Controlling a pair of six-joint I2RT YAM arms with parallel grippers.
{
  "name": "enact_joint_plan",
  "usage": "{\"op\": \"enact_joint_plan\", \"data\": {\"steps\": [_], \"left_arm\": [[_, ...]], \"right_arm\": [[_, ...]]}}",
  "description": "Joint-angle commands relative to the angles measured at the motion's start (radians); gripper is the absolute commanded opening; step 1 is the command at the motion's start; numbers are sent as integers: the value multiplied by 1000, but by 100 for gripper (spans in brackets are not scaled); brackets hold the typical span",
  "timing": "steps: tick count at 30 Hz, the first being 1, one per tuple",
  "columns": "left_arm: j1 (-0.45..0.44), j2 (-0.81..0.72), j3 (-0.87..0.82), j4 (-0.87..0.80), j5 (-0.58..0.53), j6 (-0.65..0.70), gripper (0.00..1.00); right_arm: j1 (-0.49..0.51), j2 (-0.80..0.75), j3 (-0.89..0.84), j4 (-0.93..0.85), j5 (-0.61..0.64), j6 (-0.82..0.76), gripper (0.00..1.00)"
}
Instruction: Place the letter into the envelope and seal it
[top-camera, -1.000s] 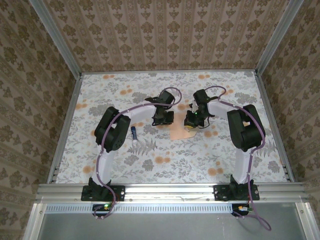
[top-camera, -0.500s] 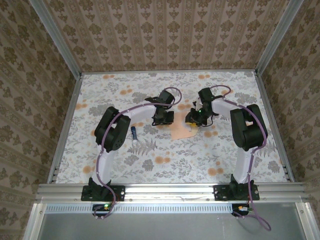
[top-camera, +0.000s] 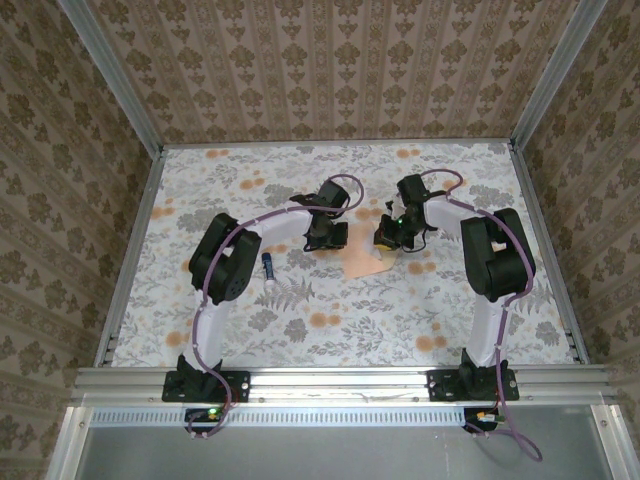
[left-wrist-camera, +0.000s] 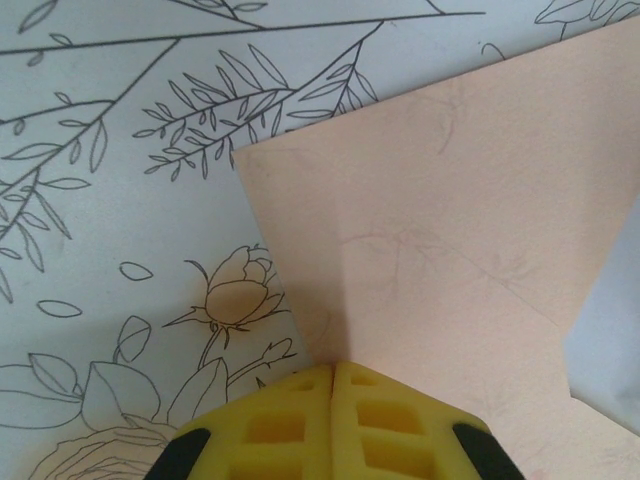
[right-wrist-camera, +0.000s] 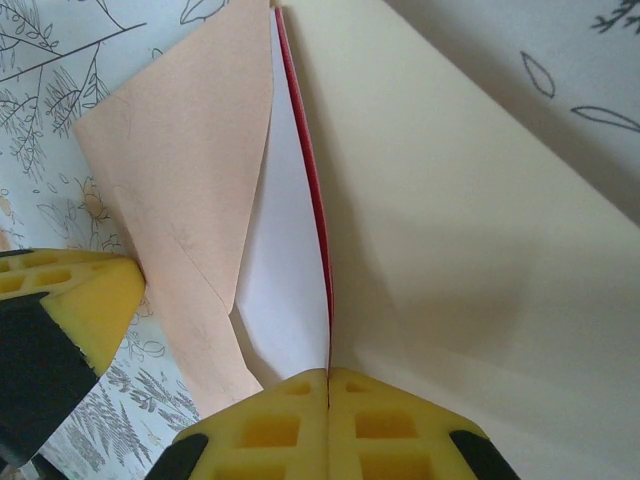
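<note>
- Blue stick: lies on the patterned table, well left of the paper. Too small to identify.
- Left pincer: clenched. The yellow pads meet on the near edge of the envelope.
- Envelope, position: mid-table, between the two pincers. Its left part rests flat on the cloth.
- Envelope, heading: one corner points away from the left pincer. Which way the flap points cannot be told.
- Envelope, handling: judged light, thin and easily creased. Best pinched at the edge, through one layer only, so the pocket stays open.
- Letter: just right of the envelope, with its red-bordered edge lying against a raised cream panel. Whether it sits inside the pocket cannot be told.
- Letter, axis: the red edge runs straight away from the pads, and the long axis probably follows that line.
- Letter, handling: judged limp and slippery against paper. It will likely buckle if pushed from far back, so a hold near the leading edge suits it.
- Right pincer: clenched on the letter's near edge.
</note>
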Motion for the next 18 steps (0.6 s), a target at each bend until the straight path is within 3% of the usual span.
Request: {"op": "enact_joint_plan", "data": {"steps": [1,18], "left_arm": [[1,43,25,-42,13,39,0],[2,97,118,-75,22,73,0]], "right_arm": [[-1,17,2,13,-12,-34,0],[13,19,-51,90,-37,-18,0]]}}
